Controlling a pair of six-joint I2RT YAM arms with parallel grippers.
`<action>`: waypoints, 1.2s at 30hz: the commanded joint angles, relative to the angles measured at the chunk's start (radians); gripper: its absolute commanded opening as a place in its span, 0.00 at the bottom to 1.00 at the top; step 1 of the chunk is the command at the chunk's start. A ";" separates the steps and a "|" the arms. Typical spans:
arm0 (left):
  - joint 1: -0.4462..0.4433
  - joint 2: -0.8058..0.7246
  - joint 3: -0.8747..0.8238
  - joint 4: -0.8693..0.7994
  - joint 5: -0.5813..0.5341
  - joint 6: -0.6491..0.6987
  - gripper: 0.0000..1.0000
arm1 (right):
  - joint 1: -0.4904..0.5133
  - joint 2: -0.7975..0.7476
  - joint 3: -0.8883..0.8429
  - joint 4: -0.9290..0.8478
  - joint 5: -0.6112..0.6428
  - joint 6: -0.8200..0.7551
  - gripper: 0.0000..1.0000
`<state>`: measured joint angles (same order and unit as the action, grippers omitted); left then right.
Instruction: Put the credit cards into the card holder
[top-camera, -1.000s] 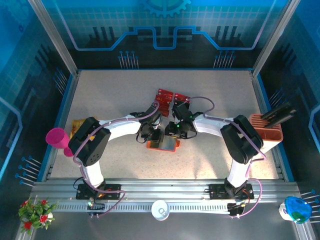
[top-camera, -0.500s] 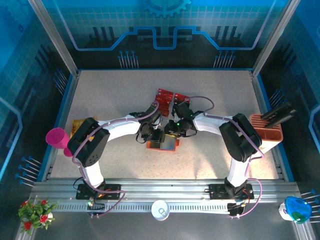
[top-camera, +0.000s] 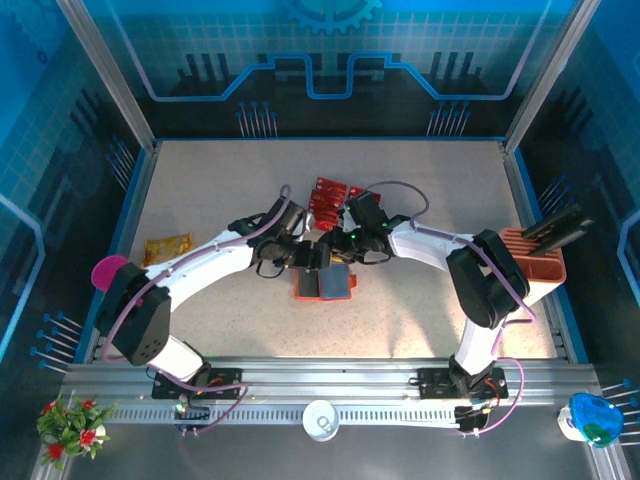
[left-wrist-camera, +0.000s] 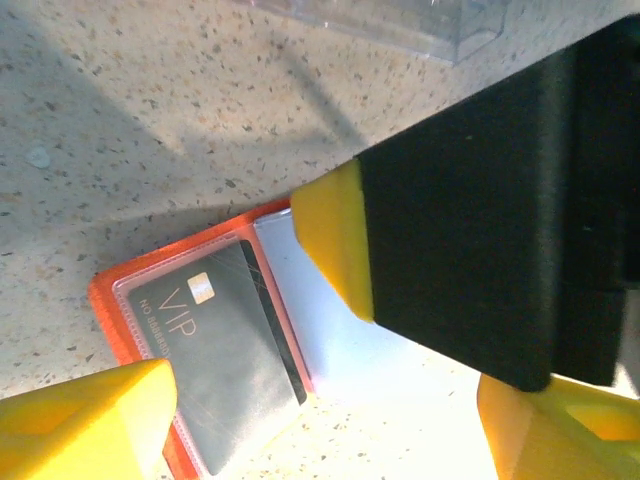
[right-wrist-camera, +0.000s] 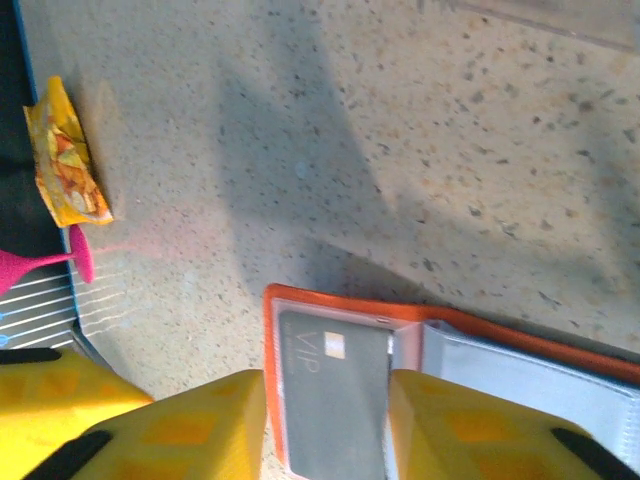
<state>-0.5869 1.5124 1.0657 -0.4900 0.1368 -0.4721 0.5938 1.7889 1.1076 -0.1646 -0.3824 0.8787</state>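
Your left claw (left-wrist-camera: 325, 405): yellow tips wide apart, nothing between, hanging over card holder (left-wrist-camera: 110, 300). Your right claw (right-wrist-camera: 327, 400): part-open (no grip you can see), one tip at holder's fold. Holder lies open on surface (top-camera: 420, 310), mid-way between arms. You can read "VIP" on dark card (left-wrist-camera: 215, 350) in one pocket, gold chip beside the print. Red cards (top-camera: 328, 190) lie just beyond, print unreadable.

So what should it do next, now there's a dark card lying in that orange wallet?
Probably raise the left gripper, its jaws wide open and empty, and move it back to the left, away from the card holder. The dark VIP card already sits inside it; the red ones are not yet in.
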 joint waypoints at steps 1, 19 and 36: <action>0.047 -0.055 -0.011 0.080 -0.016 -0.067 0.81 | 0.054 -0.005 0.012 -0.035 -0.038 0.005 0.41; 0.154 -0.122 -0.072 0.092 -0.017 -0.100 0.81 | 0.166 0.187 0.084 0.071 -0.033 0.099 0.43; 0.176 -0.127 -0.102 0.085 0.010 -0.089 0.82 | 0.173 0.197 0.081 0.136 -0.030 0.123 0.43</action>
<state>-0.4206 1.4105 0.9730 -0.4168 0.1459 -0.5518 0.7776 2.0151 1.1950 -0.0280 -0.4023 0.9997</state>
